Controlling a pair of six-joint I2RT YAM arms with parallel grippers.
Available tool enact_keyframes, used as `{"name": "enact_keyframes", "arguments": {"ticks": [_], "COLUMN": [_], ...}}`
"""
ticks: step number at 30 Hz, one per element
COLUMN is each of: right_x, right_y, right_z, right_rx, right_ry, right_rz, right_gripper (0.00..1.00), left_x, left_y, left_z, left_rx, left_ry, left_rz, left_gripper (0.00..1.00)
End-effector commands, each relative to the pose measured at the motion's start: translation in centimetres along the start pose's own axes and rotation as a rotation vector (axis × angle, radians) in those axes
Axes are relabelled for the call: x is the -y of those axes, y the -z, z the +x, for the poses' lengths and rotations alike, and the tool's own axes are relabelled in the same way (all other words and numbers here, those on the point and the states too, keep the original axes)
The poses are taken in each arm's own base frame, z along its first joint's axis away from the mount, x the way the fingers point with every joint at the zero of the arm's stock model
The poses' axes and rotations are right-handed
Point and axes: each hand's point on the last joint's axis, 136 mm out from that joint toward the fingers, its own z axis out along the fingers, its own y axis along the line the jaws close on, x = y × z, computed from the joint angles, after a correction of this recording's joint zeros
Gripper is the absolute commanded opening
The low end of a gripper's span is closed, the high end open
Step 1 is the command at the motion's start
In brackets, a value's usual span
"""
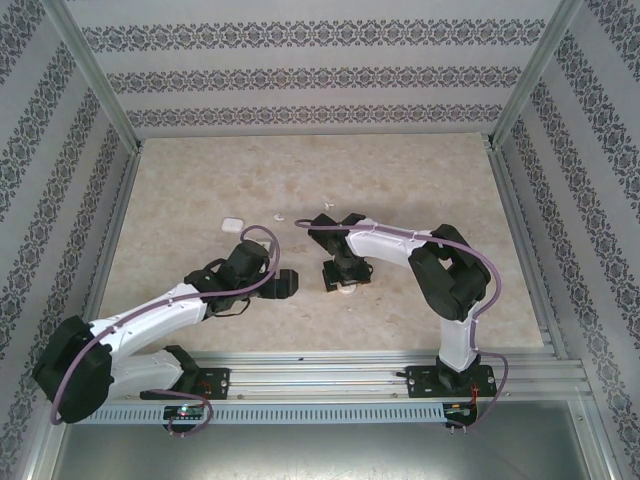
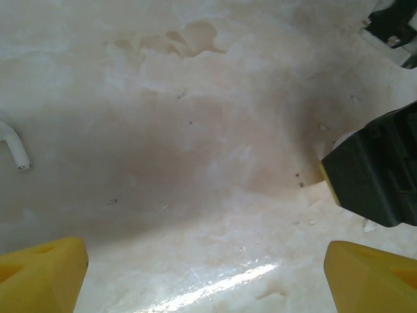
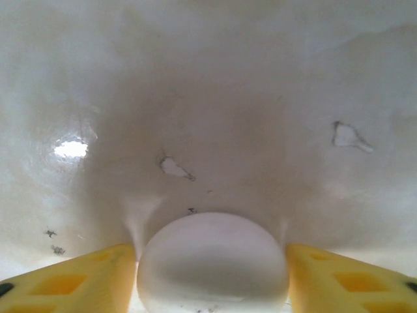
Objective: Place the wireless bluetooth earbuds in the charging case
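Beige marbled bench, patterned walls around. Small glossy white rounded-square object sits left of centre, just past left arm's wrist, apart from both tools; cannot tell whether charging case's lid is open. Tiny white curved plastic earbuds lie loose on bench right of that object; one stem at edge of left wrist view. Left tool wide, holding nothing, over bare bench. Right tool partly narrowed, yellow pads against both sides of round white domed charging case.
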Motion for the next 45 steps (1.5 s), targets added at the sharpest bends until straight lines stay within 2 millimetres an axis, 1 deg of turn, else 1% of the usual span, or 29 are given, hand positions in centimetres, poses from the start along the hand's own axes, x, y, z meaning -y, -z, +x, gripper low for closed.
{"name": "enact_keyframes", "arguments": {"ticks": [1, 3, 6, 8, 11, 14, 18, 19, 23, 25, 29, 31, 36, 38, 41, 45], "right_x": [-0.7, -0.7, -0.5, -0.5, -0.6, -0.8, -1.2, -1.2, -1.3, -1.4, -1.4, -1.4, -1.6, -1.7, -1.7, -1.8], "right_y": [-0.9, -1.0, -0.8, -0.4, 1.0, 3.3, 7.4, 8.7, 13.3, 15.2, 18.4, 19.6, 21.6, 22.1, 22.4, 22.4], "right_z": [0.5, 0.7, 0.9, 0.8, 0.5, 0.0, -1.0, -1.3, -1.8, -1.9, -1.6, -1.4, -1.1, -0.9, -0.7, -0.7], "right_rx": [-0.033, -0.038, -0.038, -0.027, 0.010, 0.071, 0.175, 0.209, 0.331, 0.382, 0.450, 0.471, 0.496, 0.497, 0.496, 0.501], "right_ry": [-0.023, -0.033, -0.040, -0.052, -0.087, -0.130, -0.189, -0.207, -0.266, -0.288, -0.323, -0.337, -0.358, -0.362, -0.371, -0.395], "right_rz": [-0.059, -0.072, -0.076, -0.094, -0.137, -0.199, -0.294, -0.321, -0.423, -0.472, -0.559, -0.597, -0.666, -0.691, -0.706, -0.731], "right_gripper": [0.54, 0.48, 0.44, 0.43, 0.41, 0.41, 0.39, 0.39, 0.38, 0.38, 0.38, 0.38, 0.37, 0.37, 0.37, 0.37], "left_x": [0.8, 1.3, 2.3, 3.3, 4.6, 5.2, 7.5, 8.2, 10.8, 11.9, 13.7, 14.4, 15.9, 16.3, 16.8, 17.2], "left_y": [-0.4, -0.3, 0.2, 0.6, 1.5, 2.1, 3.6, 4.1, 5.7, 6.6, 8.0, 8.4, 9.1, 9.3, 9.2, 8.7], "left_z": [-0.2, -0.1, -0.4, -0.5, -0.8, -1.5, -2.5, -2.8, -4.0, -5.0, -6.6, -7.1, -8.0, -8.5, -9.1, -9.4], "left_rx": [-0.003, -0.011, 0.014, 0.035, 0.079, 0.126, 0.236, 0.263, 0.358, 0.426, 0.509, 0.523, 0.561, 0.587, 0.611, 0.604], "left_ry": [-0.028, -0.061, -0.088, -0.123, -0.169, -0.203, -0.315, -0.338, -0.402, -0.416, -0.467, -0.494, -0.519, -0.508, -0.501, -0.498], "left_rz": [0.020, 0.046, 0.106, 0.167, 0.251, 0.287, 0.368, 0.391, 0.488, 0.514, 0.536, 0.546, 0.593, 0.610, 0.622, 0.627], "left_gripper": [0.93, 0.94, 0.95, 0.95, 0.90, 0.88, 0.88, 0.88, 0.88, 0.87, 0.84, 0.82, 0.78, 0.74, 0.69, 0.68]}}
